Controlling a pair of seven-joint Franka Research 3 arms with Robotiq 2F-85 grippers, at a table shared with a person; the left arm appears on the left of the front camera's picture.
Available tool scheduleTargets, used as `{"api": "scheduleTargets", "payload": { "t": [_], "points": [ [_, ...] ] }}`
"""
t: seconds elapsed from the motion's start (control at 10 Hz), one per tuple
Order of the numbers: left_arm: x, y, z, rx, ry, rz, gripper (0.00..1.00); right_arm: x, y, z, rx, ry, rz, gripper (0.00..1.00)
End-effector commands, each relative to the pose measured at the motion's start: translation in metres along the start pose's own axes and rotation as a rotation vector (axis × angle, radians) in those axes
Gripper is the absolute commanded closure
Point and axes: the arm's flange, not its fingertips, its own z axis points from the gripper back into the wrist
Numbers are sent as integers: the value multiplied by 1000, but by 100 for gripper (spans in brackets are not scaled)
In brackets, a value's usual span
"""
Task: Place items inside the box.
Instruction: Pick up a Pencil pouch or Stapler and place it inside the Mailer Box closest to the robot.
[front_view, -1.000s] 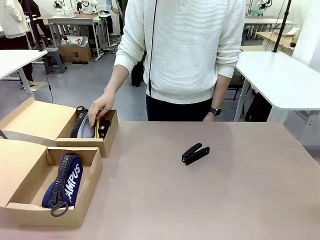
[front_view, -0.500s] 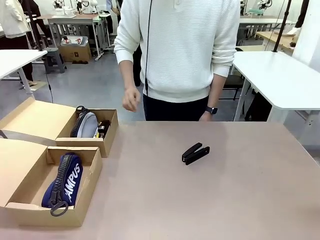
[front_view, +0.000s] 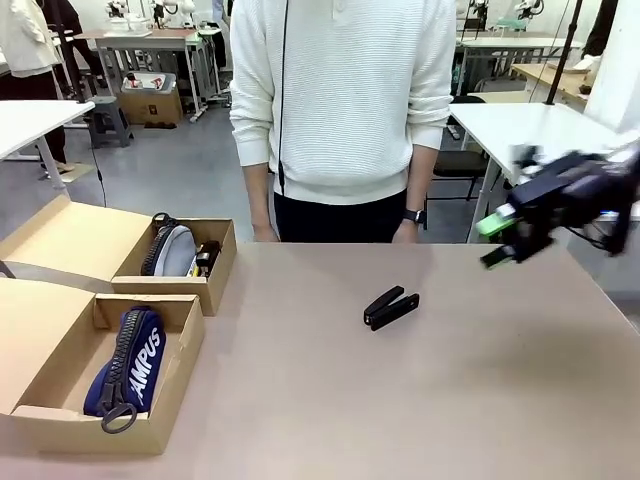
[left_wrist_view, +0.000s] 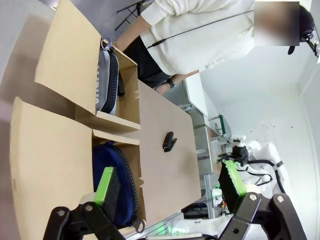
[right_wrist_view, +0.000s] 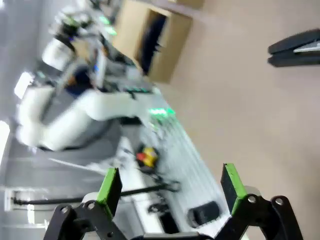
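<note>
The box lies open at the table's near left, lid folded back, with the navy "CAMPUS" pouch inside. A black stapler rests alone near the table's middle. My right gripper hovers blurred above the far right of the table, open and empty, well to the right of the stapler. Its wrist view has the stapler at the top right, beyond the open gripper. My left gripper is open above the box and pouch, with the stapler farther off.
A second open cardboard box behind the first holds a grey pouch and small dark and yellow items. A person in a white sweater stands at the far edge, hands down by the table. The table's right half is bare.
The person's hand has left the far box and dropped to their side. My right gripper has come into the front view from the right.
</note>
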Motion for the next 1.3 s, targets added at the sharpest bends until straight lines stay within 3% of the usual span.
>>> {"api": "scheduleTargets", "payload": {
  "t": [0.0,0.1,0.2,0.3,0.4,0.5,0.6,0.8,0.9,1.0,1.1,1.2],
  "points": [
    [0,-1,0,-28,-19,-22,0,30,-22,-8,-346,177,324,0],
    [0,-1,0,-28,-19,-22,0,26,-14,-26,-119,222,314,0],
    [0,-1,0,-28,-19,-22,0,28,-9,-19,-105,104,84,0],
    [0,-1,0,-28,-19,-22,0,28,-9,-19,-105,104,84,0],
    [0,-1,0,-28,-19,-22,0,39,-14,-36,-145,200,183,0],
    [0,-1,0,-28,-19,-22,0,56,-9,-60,-185,498,443,0],
    [0,-1,0,-28,-19,-22,0,81,-12,-92,-393,635,613,0],
    [0,-1,0,-28,-19,-22,0,109,-17,-130,-594,629,929,0],
    [0,-1,0,-28,-19,-22,0,112,-20,-144,-693,567,1035,0],
    [0,-1,0,-28,-19,-22,0,114,-30,-161,-810,534,1013,0],
    [0,-1,0,-28,-19,-22,0,119,-41,-172,-829,472,977,0],
    [0,-1,0,-28,-19,-22,0,119,-48,-171,-902,503,800,0]
  ]
}}
